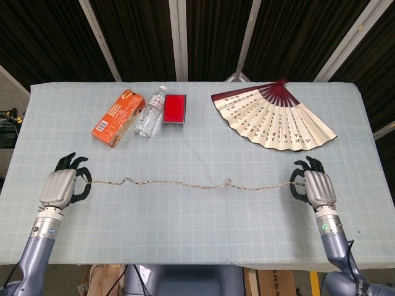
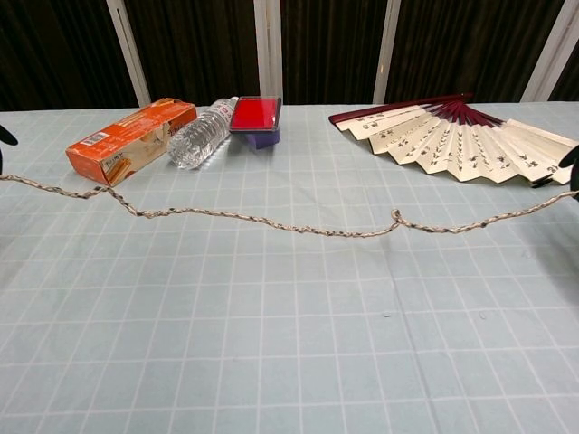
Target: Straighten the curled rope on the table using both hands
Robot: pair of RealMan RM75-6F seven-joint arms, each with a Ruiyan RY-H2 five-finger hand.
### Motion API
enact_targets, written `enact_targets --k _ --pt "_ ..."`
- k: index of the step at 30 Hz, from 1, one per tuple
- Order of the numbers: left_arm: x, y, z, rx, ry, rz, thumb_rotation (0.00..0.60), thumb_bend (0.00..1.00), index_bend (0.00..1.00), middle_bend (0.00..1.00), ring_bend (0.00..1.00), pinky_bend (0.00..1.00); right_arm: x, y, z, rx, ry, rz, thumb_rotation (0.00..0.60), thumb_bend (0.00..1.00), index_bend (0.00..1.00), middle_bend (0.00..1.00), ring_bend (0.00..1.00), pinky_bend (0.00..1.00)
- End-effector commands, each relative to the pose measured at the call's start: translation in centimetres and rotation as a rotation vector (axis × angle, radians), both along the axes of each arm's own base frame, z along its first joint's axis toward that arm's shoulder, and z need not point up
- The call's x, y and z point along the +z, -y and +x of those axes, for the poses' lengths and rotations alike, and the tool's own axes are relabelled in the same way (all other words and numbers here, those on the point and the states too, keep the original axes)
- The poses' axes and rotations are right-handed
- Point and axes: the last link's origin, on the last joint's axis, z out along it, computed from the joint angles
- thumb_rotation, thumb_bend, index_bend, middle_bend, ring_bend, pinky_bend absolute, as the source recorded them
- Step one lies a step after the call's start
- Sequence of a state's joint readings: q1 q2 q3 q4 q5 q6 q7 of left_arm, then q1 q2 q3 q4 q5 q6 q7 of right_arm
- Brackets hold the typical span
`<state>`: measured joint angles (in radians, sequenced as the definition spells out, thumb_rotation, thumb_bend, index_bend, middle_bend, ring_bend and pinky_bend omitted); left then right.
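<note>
Behind the rope point(image 1: 185, 182) gripped by both hands lie box point(image 1: 115, 116), bottle point(image 1: 151, 111) and fan point(image 1: 276, 116).

Table point(image 1: 203, 222) w/ box point(image 1: 114, 117), bottle point(image 1: 151, 111), fan point(image 1: 278, 120)

Rough braided rope point(image 1: 185, 182), seemingly fibre

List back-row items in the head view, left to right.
orange box → water bottle → red ink pad → folding fan
</note>
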<state>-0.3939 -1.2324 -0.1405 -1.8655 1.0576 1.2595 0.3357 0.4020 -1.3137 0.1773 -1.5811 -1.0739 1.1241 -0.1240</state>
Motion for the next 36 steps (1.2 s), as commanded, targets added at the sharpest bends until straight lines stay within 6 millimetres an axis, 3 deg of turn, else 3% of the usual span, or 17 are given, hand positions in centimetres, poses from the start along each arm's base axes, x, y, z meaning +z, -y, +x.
enact_targets --k 1,26,36 --pt "0.5 0.4 -0.6 0.007 0.004 0.000 0.600 0.59 0.61 0.17 0.00 0.00 0.4 0.0 -0.5 -0.014 -0.005 -0.006 0.600 0.51 0.63 0.24 0.02 0.00" --pt "1.8 1.9 -3.6 0.043 -0.020 -0.001 0.600 0.59 0.61 0.17 0.00 0.00 1.2 -0.3 -3.3 -0.088 -0.035 -0.023 0.600 0.51 0.63 0.24 0.02 0.00" --pt "1.3 2.2 -4.5 0.064 -0.031 -0.017 0.600 0.59 0.61 0.17 0.00 0.00 0.6 -0.9 -4.2 -0.108 -0.044 -0.003 0.600 0.51 0.63 0.24 0.02 0.00"
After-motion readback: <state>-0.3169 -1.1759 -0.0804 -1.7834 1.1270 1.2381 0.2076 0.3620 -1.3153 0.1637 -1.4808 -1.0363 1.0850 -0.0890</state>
